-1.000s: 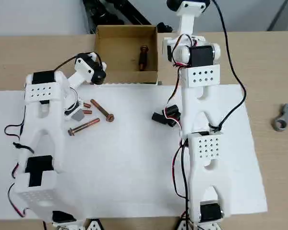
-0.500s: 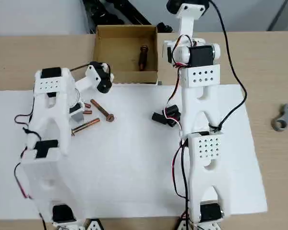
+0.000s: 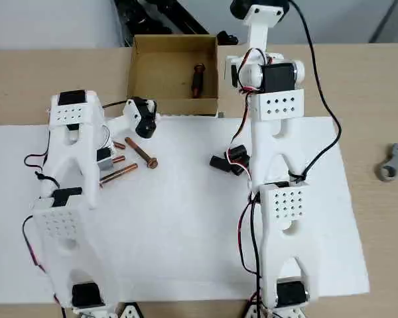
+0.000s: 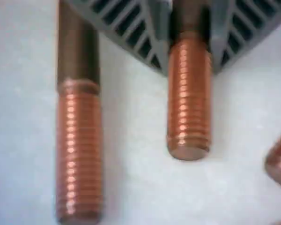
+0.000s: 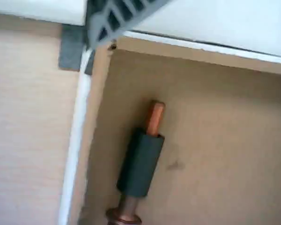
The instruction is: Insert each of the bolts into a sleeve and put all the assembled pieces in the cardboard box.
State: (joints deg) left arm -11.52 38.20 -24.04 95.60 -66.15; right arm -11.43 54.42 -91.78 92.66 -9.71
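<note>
Left arm hunches forward and low, its fingers seemingly clamped on one bolt.

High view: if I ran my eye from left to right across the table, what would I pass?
Left arm → sleeved bolt in the box → right arm → grey part.

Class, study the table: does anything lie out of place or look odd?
One thing: a small grey part lies alone on the bare wooden table, off the white sheet and far from the bolts and cardboard box.
</note>
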